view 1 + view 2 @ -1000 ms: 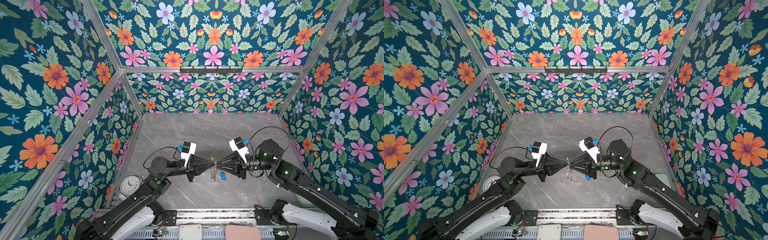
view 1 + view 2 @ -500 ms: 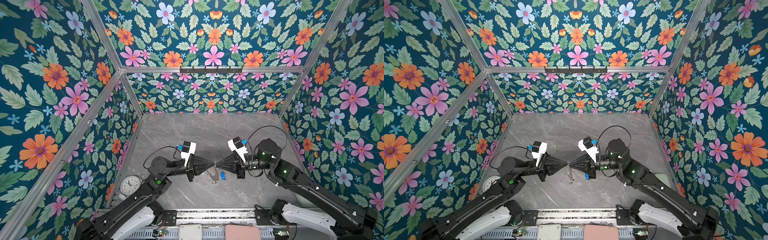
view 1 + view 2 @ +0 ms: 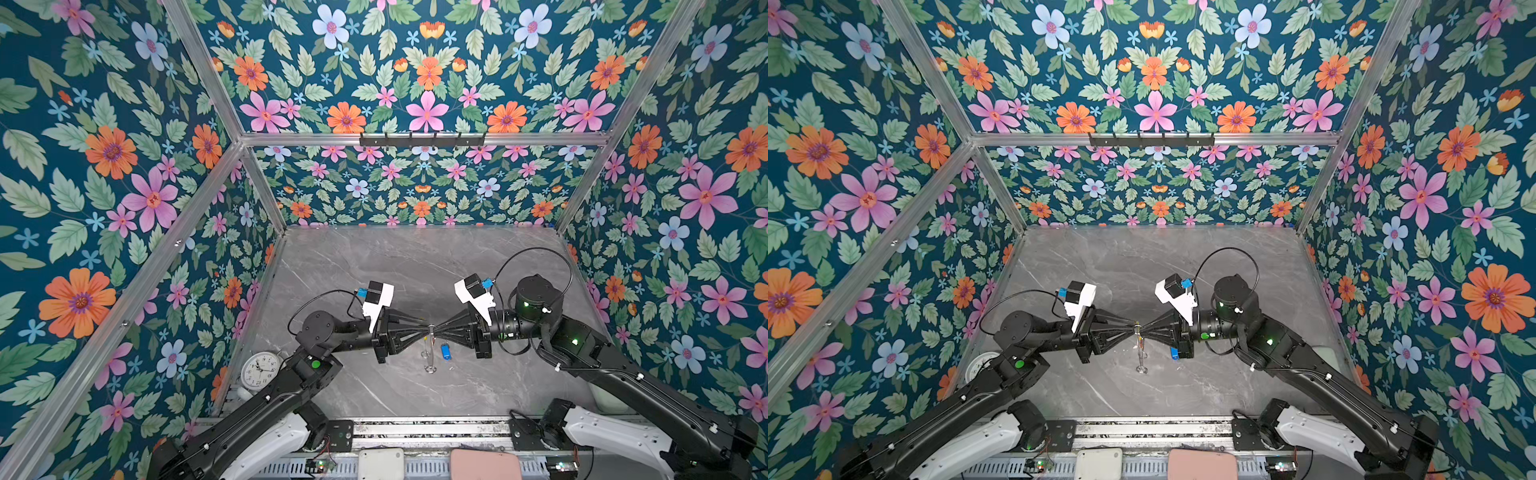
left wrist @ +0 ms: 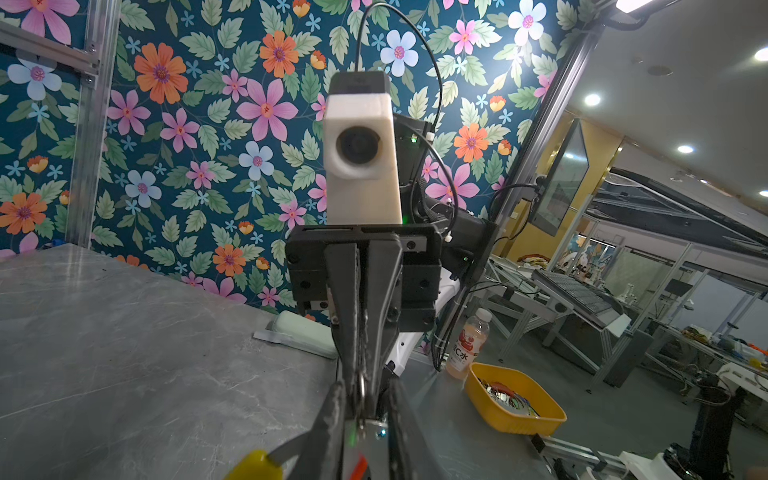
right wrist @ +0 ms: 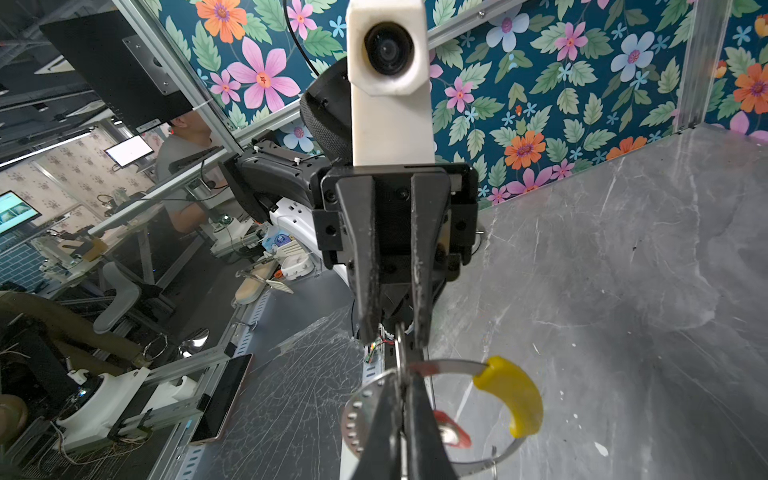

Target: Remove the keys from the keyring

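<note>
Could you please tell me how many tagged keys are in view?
2. The blue-tagged key lies on the table, off the keyring; the red-tagged key shows within the keyring's hoop. Others may be hidden.

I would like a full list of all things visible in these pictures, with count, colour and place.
table: one, grey marble, floor of the flowered booth
keyring: one, grey with yellow sleeve, held up mid-table
red-tagged key: one, silver and red, at the keyring
blue-tagged key: one, blue, lying on the table, off the keyring
clock: one, white, table's left front corner
left gripper: one, black, jaws apart at the keyring
right gripper: one, black, shut on the keyring
</note>
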{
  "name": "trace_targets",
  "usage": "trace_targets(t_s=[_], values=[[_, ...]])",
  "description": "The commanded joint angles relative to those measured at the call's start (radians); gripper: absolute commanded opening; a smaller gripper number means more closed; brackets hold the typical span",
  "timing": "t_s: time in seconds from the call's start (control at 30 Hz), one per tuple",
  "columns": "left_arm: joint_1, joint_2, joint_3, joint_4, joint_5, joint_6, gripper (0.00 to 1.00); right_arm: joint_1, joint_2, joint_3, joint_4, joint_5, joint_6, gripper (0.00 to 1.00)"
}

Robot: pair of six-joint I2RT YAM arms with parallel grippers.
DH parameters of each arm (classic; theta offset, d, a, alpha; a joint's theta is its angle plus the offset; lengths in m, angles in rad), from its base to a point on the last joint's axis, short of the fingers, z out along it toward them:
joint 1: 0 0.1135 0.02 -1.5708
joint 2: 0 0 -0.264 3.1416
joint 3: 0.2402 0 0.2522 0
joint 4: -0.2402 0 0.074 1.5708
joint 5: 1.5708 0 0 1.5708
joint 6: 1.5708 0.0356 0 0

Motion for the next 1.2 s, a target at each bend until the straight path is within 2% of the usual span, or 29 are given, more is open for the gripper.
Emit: trace_targets(t_s=[0.0,0.27,0.43,0.73,1.17], values=[[0.001,-0.03,0.032,-0.155,-0.022,0.078,0.29,0.0,-0.011,0.027,-0.106,0.041,-0.06,0.0],[0.001,-0.023,0.141,-0.449,-0.019,0.178,0.36,-0.001,0.022,0.106,-0.288,0.124,-0.131,0.0],[0.001,0.047,0.216,-0.579,0.0,0.216,0.35,0.002,0.046,0.144,-0.358,0.153,-0.172,0.0],[0.001,0.112,0.267,-0.599,0.076,0.23,0.35,0.008,0.077,0.19,-0.416,0.17,-0.204,0.0],[0.0,0.148,0.278,-0.601,0.103,0.234,0.2,0.03,0.116,0.222,-0.445,0.202,-0.222,0.0]])
